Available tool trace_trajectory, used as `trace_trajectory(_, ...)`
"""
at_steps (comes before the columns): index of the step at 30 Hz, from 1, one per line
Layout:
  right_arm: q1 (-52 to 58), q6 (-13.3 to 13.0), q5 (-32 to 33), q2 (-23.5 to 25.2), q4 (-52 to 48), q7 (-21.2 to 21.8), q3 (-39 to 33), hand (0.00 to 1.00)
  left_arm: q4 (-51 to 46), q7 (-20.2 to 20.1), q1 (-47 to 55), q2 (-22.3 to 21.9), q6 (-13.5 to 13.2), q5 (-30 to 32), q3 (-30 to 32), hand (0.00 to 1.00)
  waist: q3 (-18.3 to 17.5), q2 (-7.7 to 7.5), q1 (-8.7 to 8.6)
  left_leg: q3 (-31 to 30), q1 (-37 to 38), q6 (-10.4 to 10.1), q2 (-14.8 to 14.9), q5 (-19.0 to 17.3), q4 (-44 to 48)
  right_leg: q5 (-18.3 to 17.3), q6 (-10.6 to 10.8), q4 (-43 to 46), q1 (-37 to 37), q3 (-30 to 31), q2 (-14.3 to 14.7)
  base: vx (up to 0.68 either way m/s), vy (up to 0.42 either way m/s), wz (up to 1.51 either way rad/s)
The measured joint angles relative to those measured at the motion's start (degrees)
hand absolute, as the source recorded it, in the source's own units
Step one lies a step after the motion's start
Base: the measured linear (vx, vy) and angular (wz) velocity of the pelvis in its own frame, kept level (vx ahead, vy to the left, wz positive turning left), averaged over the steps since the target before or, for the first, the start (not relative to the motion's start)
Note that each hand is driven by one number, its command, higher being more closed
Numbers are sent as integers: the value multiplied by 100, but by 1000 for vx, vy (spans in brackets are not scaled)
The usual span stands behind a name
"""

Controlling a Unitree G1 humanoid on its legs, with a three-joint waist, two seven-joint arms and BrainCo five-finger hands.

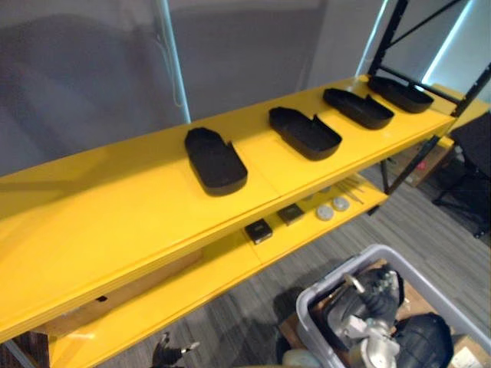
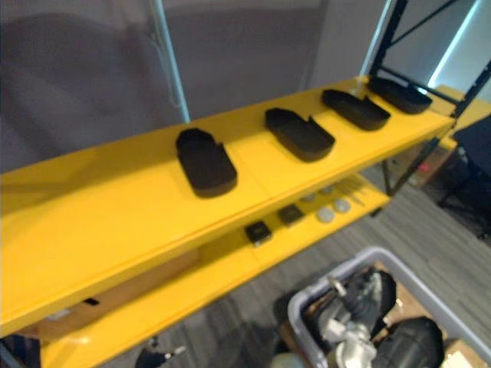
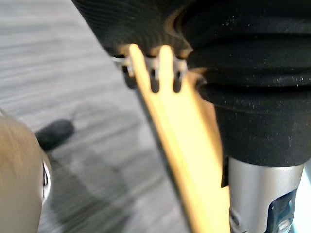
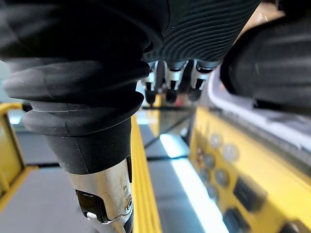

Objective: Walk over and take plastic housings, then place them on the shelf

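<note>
Left hand (image 3: 146, 34) and right hand (image 4: 204, 29): neither grips anything. Four black plastic housings (image 1: 215, 161) lie apart on the yellow shelf (image 1: 115, 222), running from centre toward 2 o'clock. A grey bin (image 1: 383, 257) sits at 5 o'clock.

I read the shelf board (image 1: 115, 222) as smooth yellow paint with a soft sheen. Housings (image 1: 215, 161) on it look like matt black plastic. Shelf upright (image 1: 391, 34): black metal, perforated. Bin (image 1: 308, 310): pale grey plastic, smooth walls. Floor (image 1: 437, 238): grey carpet, fine streaky weave. Right hand (image 4: 204, 29) has a dark ribbed rubbery cover, dull, with scuffed bare metal at the wrist. Left hand (image 3: 141, 24) cover looks the same, speckled with dust.
</note>
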Motion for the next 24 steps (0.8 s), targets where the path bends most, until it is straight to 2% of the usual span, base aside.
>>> trace_trajectory(1,-50,2,0,-31,20,43,52,0,-32,0,46,1,-55,0,113,0,8,-17,40,-212,-101,-31,-1,-120,210,4,-8,2,-23,37,2,-5,-22,-33)
trace_trajectory(3,-659,24,-67,-343,232,274,421,0,-171,9,226,-52,-216,-157,620,0,44,81,340,-1832,-763,462,181,-880,1677,80,-90,45,-276,519,217,-11,-50,-92)
trace_trajectory(4,-859,26,-68,-444,369,329,562,0,-196,10,294,-77,-239,-256,700,0,67,71,380,-2236,-966,563,185,-987,2079,104,-124,24,-309,656,247,-58,-29,-116)
trace_trajectory(5,-1254,25,-56,-579,542,393,772,0,-282,9,386,-166,-292,-432,809,0,98,34,502,-3000,-1333,755,104,-1213,2741,152,-177,12,-428,948,271,-100,110,-122)
trace_trajectory(6,-1569,23,-9,-696,663,406,931,0,-372,11,469,-324,-380,-467,877,0,105,104,673,-3721,-1433,773,-140,-1570,2985,223,-133,46,-606,1268,324,-122,160,-128)
trace_trajectory(7,-1723,25,72,-745,725,405,979,0,-382,11,485,-408,-443,-463,873,0,111,172,716,-3972,-1456,751,-252,-1721,2997,228,-128,92,-716,1408,381,-141,235,-117)
trace_trajectory(8,-1883,27,178,-804,764,372,1028,0,-404,14,476,-494,-523,-460,843,0,122,273,725,-4083,-1491,779,-320,-1954,2960,228,-128,199,-898,1542,466,-138,211,-101)
trace_trajectory(9,-2065,25,295,-788,795,308,1041,0,-448,48,314,-525,-642,-466,707,0,221,357,726,-4124,-1357,481,-359,-2278,2694,271,-56,482,-1191,1695,564,-123,211,-91)
trace_trajectory(11,-2056,27,444,-680,897,223,1097,0,-525,61,71,-471,-708,-463,670,0,477,145,772,-3828,-1291,564,-547,-2334,2862,537,174,550,-1216,1929,442,-110,187,-86)
trace_trajectory(12,-1974,27,515,-601,940,218,1130,0,-588,70,-4,-461,-708,-449,669,0,540,98,775,-3691,-1291,607,-565,-2431,2992,681,211,517,-1238,1918,440,-182,240,-131)
trace_trajectory(13,-1820,14,619,-501,960,266,1208,0,-617,94,-116,-434,-683,-454,663,0,644,19,774,-3297,-1177,718,-603,-2531,3115,802,218,503,-1260,1826,375,-152,177,-121)
trace_trajectory(14,-1716,-1,618,-469,957,326,1215,0,-653,113,-136,-425,-655,-451,654,0,671,-21,745,-3171,-1128,743,-650,-2532,3100,815,214,475,-1255,1789,306,-200,193,-104)
trace_trajectory(15,-1474,-25,618,-439,942,436,1197,0,-791,176,-142,-412,-564,-447,622,0,677,-51,592,-3004,-1116,822,-714,-2520,3089,759,-38,357,-1200,1434,141,-148,143,-53)
trace_trajectory(16,-1278,-43,617,-418,940,516,1200,0,-907,211,-144,-423,-515,-438,625,0,698,76,560,-2885,-1085,901,-655,-2485,3015,471,-433,343,-1197,880,41,-121,130,-48)
trace_trajectory(17,-1241,-45,616,-411,942,550,1228,0,-945,219,-133,-435,-487,-439,630,0,687,135,594,-2800,-1076,902,-561,-2476,2988,428,-499,486,-1272,610,53,-34,86,-68)
trace_trajectory(18,-1295,-58,610,-395,940,638,1429,0,-966,222,-57,-422,-424,-439,654,0,659,214,640,-2591,-1079,875,-353,-2452,2953,364,-579,1162,-1467,86,93,12,33,-64)
trace_trajectory(20,-1333,-157,581,-360,916,739,1733,0,-966,262,50,-381,-340,-457,748,0,622,211,659,-2498,-1015,809,-229,-2408,2913,86,-721,2029,-1404,-495,51,66,30,-63)
trace_trajectory(21,-1339,-183,500,-342,893,715,1970,0,-928,256,116,-343,-261,-467,823,0,584,129,790,-2443,-1051,832,-275,-2390,3059,307,-770,1964,-1432,-667,111,70,24,-70)
trace_trajectory(22,-1390,-199,480,-315,891,678,2069,0,-831,247,106,-390,-238,-468,872,0,608,133,821,-2532,-1233,976,-273,-2386,3237,471,-866,1852,-1426,-665,121,-121,8,-78)
trace_trajectory(23,-1450,-197,429,-338,909,549,2166,0,-671,243,117,-497,-221,-465,908,0,489,315,830,-2924,-1467,1230,-366,-2277,2788,1063,-642,1024,-1253,-443,293,-192,2,-87)
trace_trajectory(24,-1550,-188,403,-301,954,421,2180,0,-556,229,176,-562,-266,-461,915,0,491,400,958,-2689,-1383,958,-240,-1964,2604,546,-926,1566,-1255,-546,221,-210,11,-70)
